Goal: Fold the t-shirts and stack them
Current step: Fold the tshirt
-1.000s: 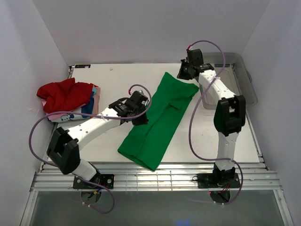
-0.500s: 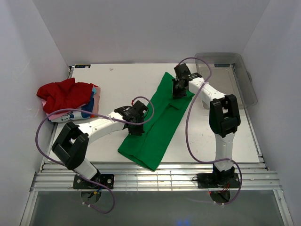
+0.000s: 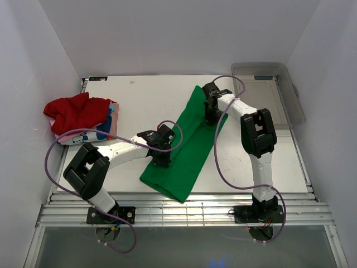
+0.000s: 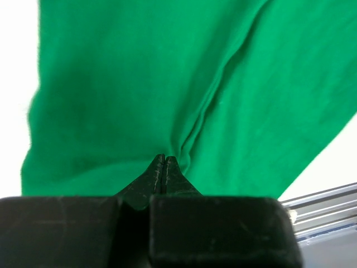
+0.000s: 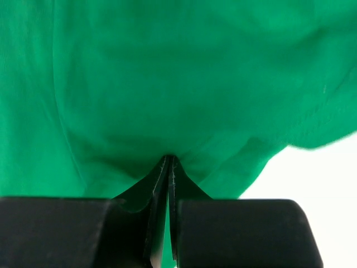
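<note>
Green t-shirt (image 3: 189, 151) under left hand (image 3: 164, 158), right hand (image 3: 211, 115); clear bin (image 3: 297, 106) apart

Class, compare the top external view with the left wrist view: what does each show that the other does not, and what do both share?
Only the top view shows the red t-shirt piled on the printed t-shirt, the clear bin and the right gripper. Only the wrist view shows the left gripper shut, holding nothing. Both show the green t-shirt and the table.
</note>
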`<state>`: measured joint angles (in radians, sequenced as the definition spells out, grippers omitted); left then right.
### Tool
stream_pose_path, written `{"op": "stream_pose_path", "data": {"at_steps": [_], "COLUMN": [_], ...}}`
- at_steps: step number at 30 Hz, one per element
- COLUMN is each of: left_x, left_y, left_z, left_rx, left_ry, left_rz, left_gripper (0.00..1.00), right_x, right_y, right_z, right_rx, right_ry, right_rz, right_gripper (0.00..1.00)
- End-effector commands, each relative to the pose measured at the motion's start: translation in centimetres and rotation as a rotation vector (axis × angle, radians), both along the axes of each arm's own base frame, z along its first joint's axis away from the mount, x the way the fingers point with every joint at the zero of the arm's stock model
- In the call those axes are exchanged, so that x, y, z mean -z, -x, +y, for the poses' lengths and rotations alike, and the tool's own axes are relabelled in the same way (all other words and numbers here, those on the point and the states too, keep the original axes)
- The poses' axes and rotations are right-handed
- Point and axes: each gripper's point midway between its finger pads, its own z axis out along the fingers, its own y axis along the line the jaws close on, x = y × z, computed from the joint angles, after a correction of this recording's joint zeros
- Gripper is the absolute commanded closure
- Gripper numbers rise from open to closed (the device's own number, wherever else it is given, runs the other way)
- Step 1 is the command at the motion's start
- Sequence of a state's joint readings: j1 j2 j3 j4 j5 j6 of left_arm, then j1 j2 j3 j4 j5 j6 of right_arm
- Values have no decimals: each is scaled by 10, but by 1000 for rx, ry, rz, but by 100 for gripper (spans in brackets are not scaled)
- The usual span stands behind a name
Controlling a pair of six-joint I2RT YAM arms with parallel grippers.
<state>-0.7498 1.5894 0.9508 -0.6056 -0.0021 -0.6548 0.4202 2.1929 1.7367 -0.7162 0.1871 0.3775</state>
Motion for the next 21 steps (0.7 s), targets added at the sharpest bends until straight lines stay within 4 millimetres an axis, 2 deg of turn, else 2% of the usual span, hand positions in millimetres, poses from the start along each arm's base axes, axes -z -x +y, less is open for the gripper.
{"op": "stream_pose_path", "data": {"at_steps": [1, 4, 8, 9, 11, 12, 13, 15, 17, 21], "left_x": [6, 11, 13, 13, 11, 10, 9, 5, 7, 2], "left_y": [5, 6, 4, 3, -4, -6, -8, -17, -21, -29], "left_z": [-7, -12, -21, -24, -32, -34, -37, -46, -50, -60], "left_rx": [9, 6, 0, -2, -1, 3, 4, 8, 8, 5], "left_ry": [35, 50, 73, 77, 91, 95, 99, 109, 105, 120], "left_rz": [27, 49, 71, 77, 76, 74, 74, 67, 73, 74], "left_gripper": [100, 100, 100, 100, 100, 100, 100, 100, 100, 100], "right_x": [11, 16, 18, 26, 16, 24, 12, 12, 2, -5], "right_y": [-11, -23, -43, -46, -63, -68, -81, -92, -107, -119], "right_z": [-10, -14, -6, -4, 6, 10, 17, 25, 35, 51], "right_rx": [31, 37, 28, 26, 26, 21, 22, 20, 22, 15], "right_ry": [82, 142, 146, 145, 114, 107, 82, 54, 12, -74], "right_rz": [-8, -22, -48, -39, -81, -77, -118, -145, -197, -241], "right_gripper": [92, 92, 92, 92, 92, 92, 92, 92, 92, 92]}}
